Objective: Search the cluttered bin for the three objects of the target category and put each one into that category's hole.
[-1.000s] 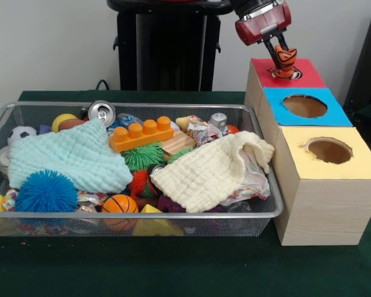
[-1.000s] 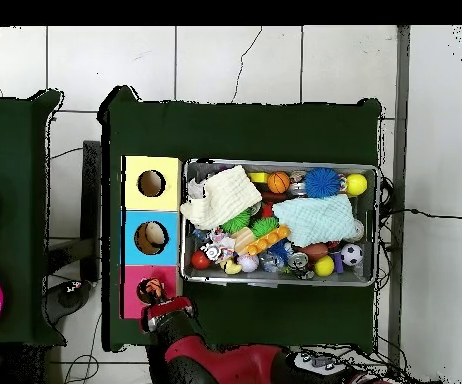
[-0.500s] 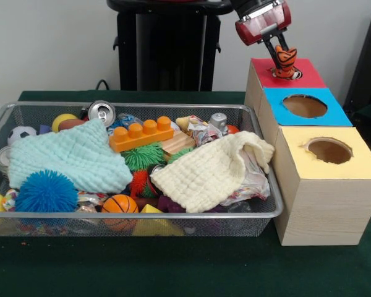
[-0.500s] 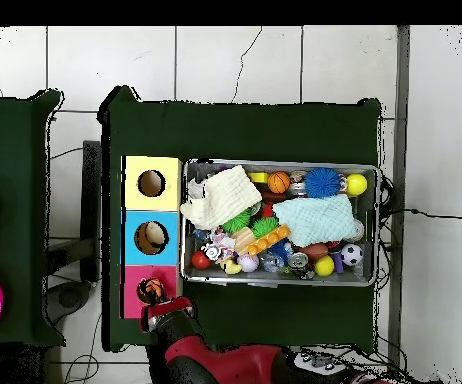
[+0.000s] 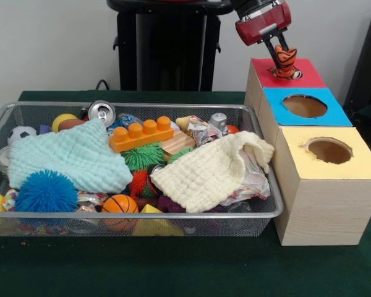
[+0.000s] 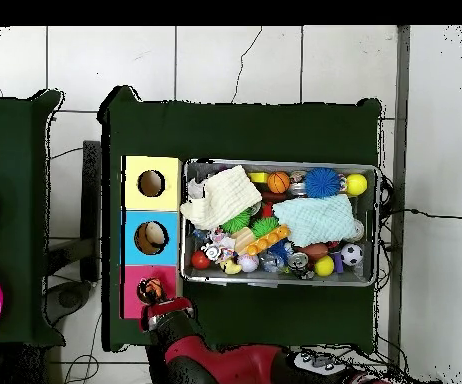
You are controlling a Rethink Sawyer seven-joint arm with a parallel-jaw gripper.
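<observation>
Gripper [image 5: 285,57] pinching orange striped toy [image 5: 285,60] over hole in red box [image 5: 287,72], far end of box row. Toy's bottom at or just inside hole rim; can't tell which. Vs 1 s ago: toy no higher in front view, barely any change, no release yet. Judged: drop-off step stalled or slow, toy not yet deposited. Bin [image 5: 267,213] clutter untouched: cloths, balls, can, blocks same spots.
</observation>
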